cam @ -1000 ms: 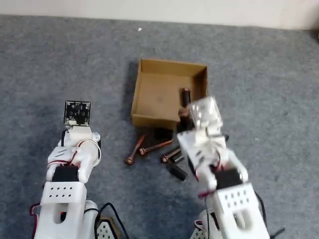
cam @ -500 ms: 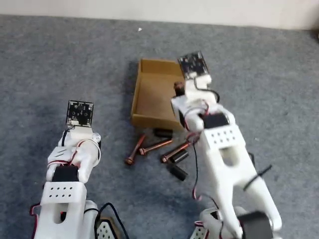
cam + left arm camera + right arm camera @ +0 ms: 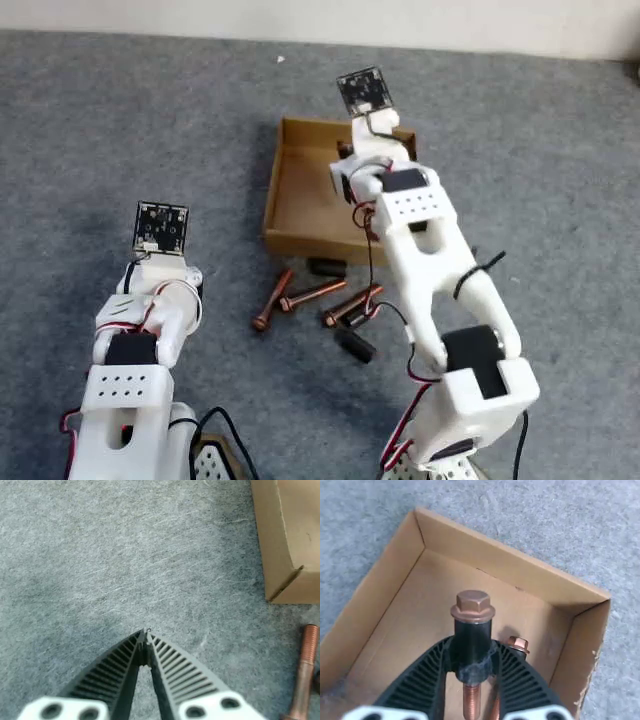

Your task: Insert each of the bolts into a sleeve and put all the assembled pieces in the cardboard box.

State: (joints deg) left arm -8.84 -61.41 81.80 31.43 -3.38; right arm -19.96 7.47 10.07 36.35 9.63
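Now your right hand [image 3: 471, 652] grips the black cylindrical sleeve [image 3: 469, 636], copper hex-head bolt [image 3: 472, 605] seated in it, upright above the open brown cardboard box [image 3: 490, 555], so a release should land it inside. Your left hand [image 3: 146, 639] is clenched, empty, over the grey felt tabletop [image 3: 100, 555].

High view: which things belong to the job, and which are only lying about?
Job: brown cardboard box; loose copper bolts; loose black cylindrical sleeves; sleeved copper bolt in the shut right gripper; copper bolt head inside the box.
Not the job: grey felt carpet; pale wall behind.
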